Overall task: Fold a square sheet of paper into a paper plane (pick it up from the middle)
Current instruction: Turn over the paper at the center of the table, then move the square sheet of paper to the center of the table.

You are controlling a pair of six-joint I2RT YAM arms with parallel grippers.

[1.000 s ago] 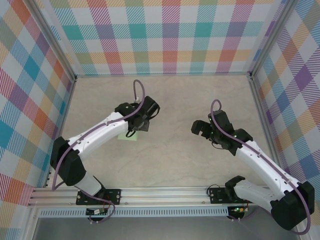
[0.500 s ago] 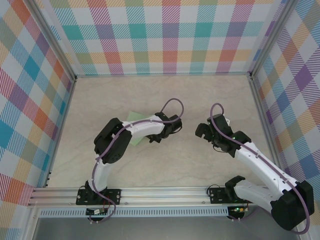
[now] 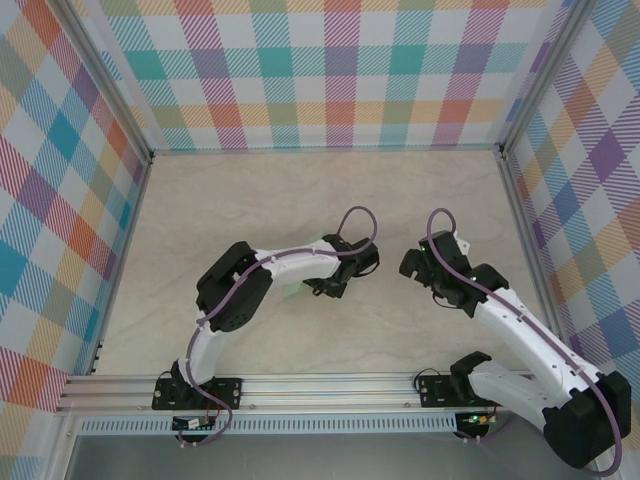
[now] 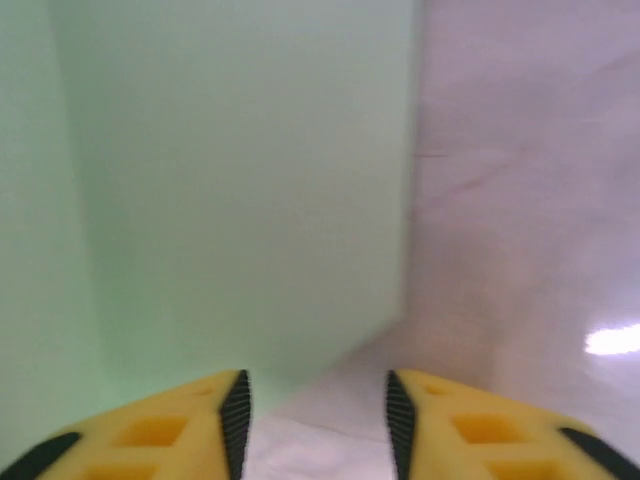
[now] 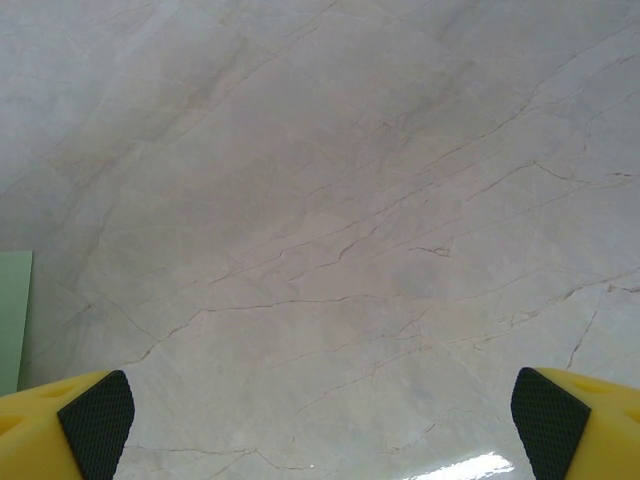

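Now | walls (image 3: 340, 70): bright plaid panels | table (image 3: 300, 190): pale glossy marble-veined slab | left arm (image 3: 280, 265): white, stretched to centre | square sheet of paper (image 4: 230, 200): thin mint, flat on table under that arm (blurred close up) | left gripper (image 4: 315, 400): parted, nothing pinched, tips at sheet's edge | right gripper (image 5: 322, 415): wide open above marble | fingers (image 4: 150, 430) yellow, pads (image 5: 100, 420) black

Bench (image 3: 300, 200): pale beige, marble-veined flat top. On it: one thin pale mint-green paper sheet (image 4: 230, 200), lying near centre.
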